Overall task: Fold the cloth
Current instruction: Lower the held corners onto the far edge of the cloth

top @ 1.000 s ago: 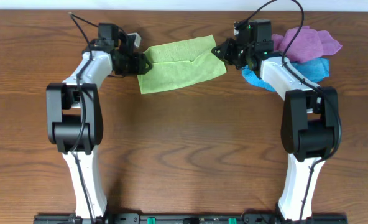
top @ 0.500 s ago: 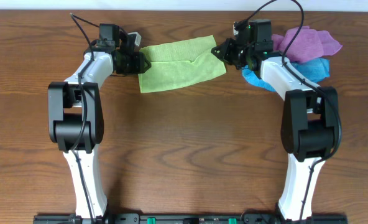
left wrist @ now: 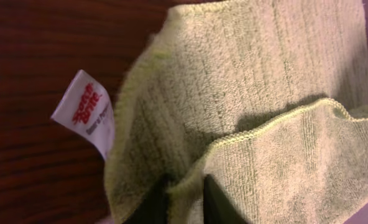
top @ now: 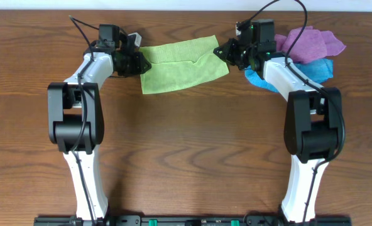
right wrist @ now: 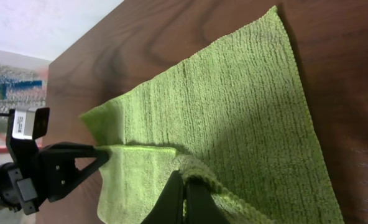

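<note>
A green cloth point(top: 181, 64) lies at the far middle of the table, its near half folded up over the far half. My left gripper point(top: 142, 61) is closing on the cloth's left corner; the left wrist view shows the cloth point(left wrist: 265, 112) between the fingers point(left wrist: 185, 198), with a white tag point(left wrist: 84, 112) at its edge. My right gripper point(top: 222, 53) is shut on the cloth's right corner; the right wrist view shows the cloth point(right wrist: 234, 112) with its edge between the closed fingers point(right wrist: 184, 193).
A purple cloth point(top: 311, 41) and a blue cloth point(top: 311, 69) lie in a heap at the far right, just behind my right arm. The brown wooden table point(top: 192, 144) extends toward the front.
My left gripper has nearly closed on the cloth corner. The right gripper and the cloth's shape stay about the same.
</note>
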`<state>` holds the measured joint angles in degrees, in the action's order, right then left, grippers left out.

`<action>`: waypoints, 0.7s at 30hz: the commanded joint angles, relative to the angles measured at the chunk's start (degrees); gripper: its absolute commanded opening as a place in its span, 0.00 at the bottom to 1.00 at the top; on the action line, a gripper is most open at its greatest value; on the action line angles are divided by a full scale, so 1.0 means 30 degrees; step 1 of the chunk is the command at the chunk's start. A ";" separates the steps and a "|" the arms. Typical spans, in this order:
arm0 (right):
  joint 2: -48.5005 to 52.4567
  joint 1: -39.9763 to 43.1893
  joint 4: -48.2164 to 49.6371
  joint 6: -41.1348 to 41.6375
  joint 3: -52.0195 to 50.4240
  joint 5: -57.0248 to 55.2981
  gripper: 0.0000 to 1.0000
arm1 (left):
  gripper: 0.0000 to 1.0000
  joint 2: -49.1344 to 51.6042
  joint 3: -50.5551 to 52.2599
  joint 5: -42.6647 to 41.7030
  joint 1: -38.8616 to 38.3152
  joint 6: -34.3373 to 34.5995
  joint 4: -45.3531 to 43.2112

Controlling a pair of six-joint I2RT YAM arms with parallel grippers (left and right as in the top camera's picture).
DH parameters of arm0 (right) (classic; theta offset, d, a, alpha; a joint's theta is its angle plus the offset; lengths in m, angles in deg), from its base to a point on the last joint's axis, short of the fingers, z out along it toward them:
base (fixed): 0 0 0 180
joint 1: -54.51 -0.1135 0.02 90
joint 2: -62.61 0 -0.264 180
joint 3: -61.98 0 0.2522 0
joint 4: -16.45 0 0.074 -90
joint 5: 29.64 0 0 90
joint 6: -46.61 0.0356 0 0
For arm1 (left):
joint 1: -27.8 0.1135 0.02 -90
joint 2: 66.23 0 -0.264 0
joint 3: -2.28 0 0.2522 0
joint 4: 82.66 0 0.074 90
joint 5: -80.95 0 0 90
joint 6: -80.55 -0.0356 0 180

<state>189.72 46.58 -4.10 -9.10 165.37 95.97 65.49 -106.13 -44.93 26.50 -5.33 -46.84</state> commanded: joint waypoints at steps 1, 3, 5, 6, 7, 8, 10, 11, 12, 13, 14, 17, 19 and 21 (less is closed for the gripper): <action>-0.0058 0.0189 -0.0029 -0.0240 0.0430 0.0291 0.01 | 0.06 0.0408 -0.0634 -0.0546 0.0197 0.0138 0.0073; -0.0058 0.0189 -0.0036 -0.0240 0.0430 0.0284 0.01 | 0.06 0.0408 -0.0634 -0.0554 0.0197 0.0226 0.0066; -0.0058 0.0189 -0.0036 -0.0240 0.0430 0.0291 0.02 | 0.06 0.0408 -0.0634 -0.0554 0.0197 0.0386 0.0058; -0.0058 0.0189 -0.0029 -0.0240 0.0430 0.0291 0.01 | 0.06 0.0408 -0.0656 -0.0546 0.0219 0.0423 0.0036; -0.0058 0.0189 0.0000 -0.0240 0.0430 0.0284 0.02 | 0.06 0.0408 -0.0750 -0.0546 0.0262 0.0423 0.0044; -0.0058 0.0189 0.0087 -0.0240 0.0430 0.0284 0.02 | 0.06 0.0408 -0.0903 -0.0546 0.0306 0.0423 0.0051; -0.0058 0.0189 0.0474 -0.0248 0.0430 0.0284 0.02 | 0.06 0.0408 -0.1435 -0.0546 0.0408 0.0415 -0.0044; -0.0058 0.0189 0.0867 -0.0342 0.0430 0.0277 0.01 | 0.06 0.0408 -0.1865 -0.0495 0.0444 0.0415 -0.0182; -0.0058 0.0182 0.1151 -0.0430 0.0430 0.0226 0.02 | 0.06 0.0408 -0.2127 -0.0372 0.0452 0.0408 -0.0459; -0.0058 0.0182 0.1362 -0.0452 0.0430 0.0117 0.02 | 0.06 0.0408 -0.2317 -0.0299 0.0459 0.0401 -0.0838; -0.0058 0.0182 0.1523 -0.0452 0.0430 0.0022 0.02 | 0.05 0.0408 -0.2419 -0.0248 0.0444 0.0408 -0.1253; -0.0058 0.0182 0.1661 -0.0459 0.0430 -0.0393 0.02 | 0.06 0.0408 -0.2419 -0.0102 0.0437 0.0415 -0.2171; -0.0022 0.0182 0.2004 -0.0532 0.0430 -0.0466 0.02 | 0.06 0.0408 -0.2419 0.0423 0.0430 0.0415 -0.2076; 0.0000 0.0146 0.2280 -0.0532 0.0430 -0.0823 0.02 | 0.06 0.0408 -0.2419 0.0583 0.0430 0.0415 -0.2011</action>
<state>189.72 46.58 2.18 -9.50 165.41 95.01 65.91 -112.87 -44.90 27.59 -4.49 -52.91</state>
